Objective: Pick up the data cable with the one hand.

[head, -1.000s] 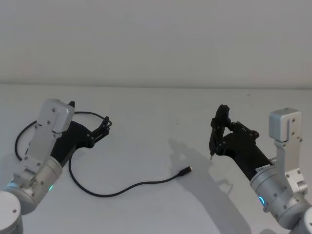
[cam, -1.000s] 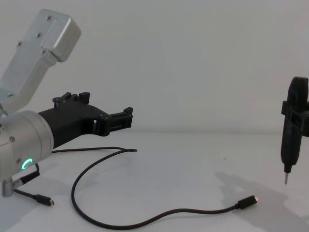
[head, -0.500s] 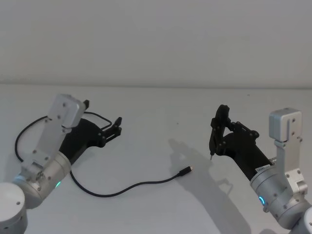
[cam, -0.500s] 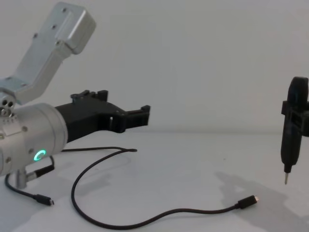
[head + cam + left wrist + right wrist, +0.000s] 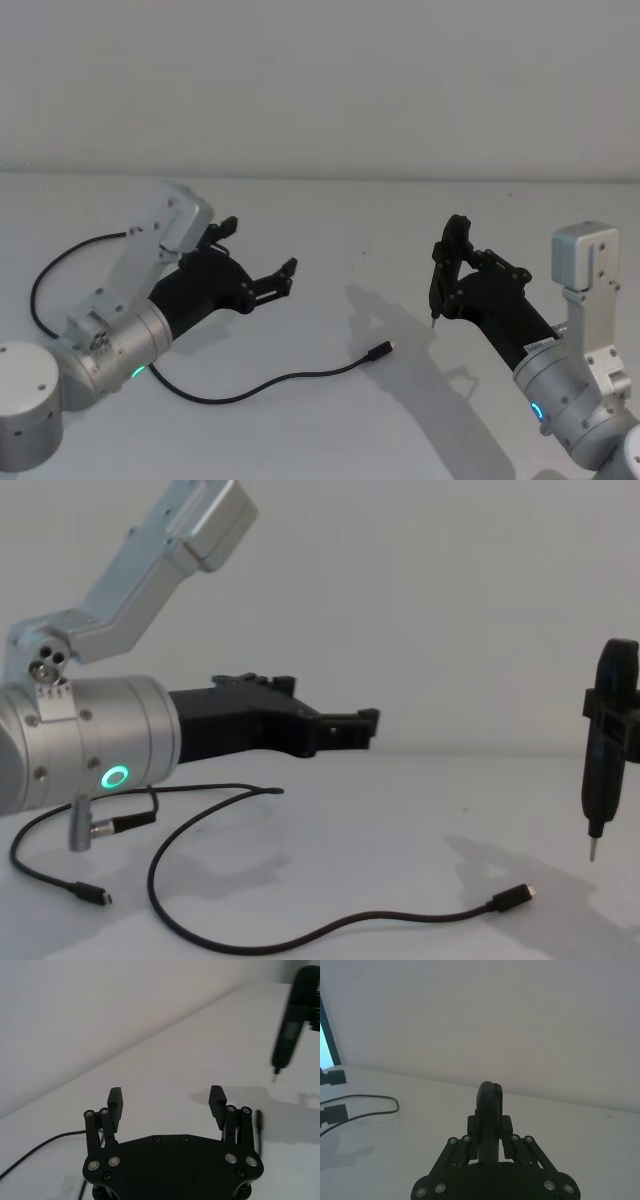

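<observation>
Reaching with fingers apart, the left gripper [image 5: 271, 284] hovers near the cable [image 5: 290, 377] lying slack on the near-left part of the desk [image 5: 330, 210] and should drop onto a straight stretch before closing, while the right gripper [image 5: 458, 272], clamped on a pen-like tool [image 5: 437, 295], hangs near the right edge.

We see a white bench [image 5: 330, 210] meeting a plain pale wall [image 5: 320, 80] behind. On our right, a slim black pen-like tool [image 5: 605, 750] hangs upright above the bench, its metal tip pointing down.
</observation>
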### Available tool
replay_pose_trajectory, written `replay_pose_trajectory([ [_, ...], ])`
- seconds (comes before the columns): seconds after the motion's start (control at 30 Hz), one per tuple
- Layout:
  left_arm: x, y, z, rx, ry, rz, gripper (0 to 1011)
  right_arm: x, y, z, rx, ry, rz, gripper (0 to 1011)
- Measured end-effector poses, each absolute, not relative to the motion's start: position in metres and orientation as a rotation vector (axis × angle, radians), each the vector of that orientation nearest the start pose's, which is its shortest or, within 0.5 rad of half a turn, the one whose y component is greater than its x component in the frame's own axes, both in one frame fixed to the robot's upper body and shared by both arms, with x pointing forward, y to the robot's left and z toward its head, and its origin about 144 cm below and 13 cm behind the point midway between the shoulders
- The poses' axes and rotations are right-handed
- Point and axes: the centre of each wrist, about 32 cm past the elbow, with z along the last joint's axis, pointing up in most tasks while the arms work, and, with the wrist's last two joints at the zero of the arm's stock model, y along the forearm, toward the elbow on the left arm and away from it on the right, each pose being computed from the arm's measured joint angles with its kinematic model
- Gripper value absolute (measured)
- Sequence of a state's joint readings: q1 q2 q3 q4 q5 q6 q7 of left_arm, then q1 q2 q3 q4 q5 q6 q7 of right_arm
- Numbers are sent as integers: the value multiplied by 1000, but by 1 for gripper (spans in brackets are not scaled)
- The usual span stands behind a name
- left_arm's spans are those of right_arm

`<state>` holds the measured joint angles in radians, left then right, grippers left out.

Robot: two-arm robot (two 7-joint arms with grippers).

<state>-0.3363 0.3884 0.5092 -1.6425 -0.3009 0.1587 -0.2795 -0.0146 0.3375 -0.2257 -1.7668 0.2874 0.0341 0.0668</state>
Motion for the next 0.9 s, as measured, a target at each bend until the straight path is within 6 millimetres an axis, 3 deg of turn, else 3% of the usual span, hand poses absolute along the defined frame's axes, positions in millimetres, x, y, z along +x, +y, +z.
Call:
replay_pose_trajectory([
  [0.9,552,190,1263,361,-119,377,1001,443,-237,1189,26,-75,-1229,274],
])
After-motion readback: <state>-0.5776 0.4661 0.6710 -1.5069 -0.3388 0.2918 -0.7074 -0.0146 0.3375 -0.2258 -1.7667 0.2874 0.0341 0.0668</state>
